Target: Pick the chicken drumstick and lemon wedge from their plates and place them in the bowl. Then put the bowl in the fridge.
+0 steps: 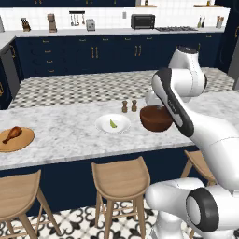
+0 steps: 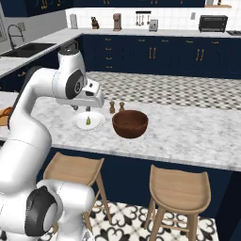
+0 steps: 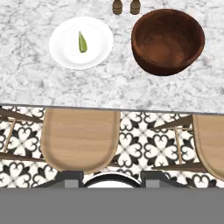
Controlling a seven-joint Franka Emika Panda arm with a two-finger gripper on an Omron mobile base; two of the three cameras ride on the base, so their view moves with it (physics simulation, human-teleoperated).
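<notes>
Wooden bowl [image 3: 168,40] beside lemon wedge [image 3: 82,42] on white plate [image 3: 59,51]; hand [image 3: 112,177] spread perhaps unclear

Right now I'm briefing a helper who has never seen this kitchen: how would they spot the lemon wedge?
Find the marble island counter with the wooden stools. Near its middle sits a white plate, left of the dark wooden bowl and in front of two small brown shakers. The lemon wedge is the tiny yellow-green sliver alone on that plate.

bowl [image 1: 154,120] partly behind arm, wooden plate [image 1: 18,142] cropped
</notes>
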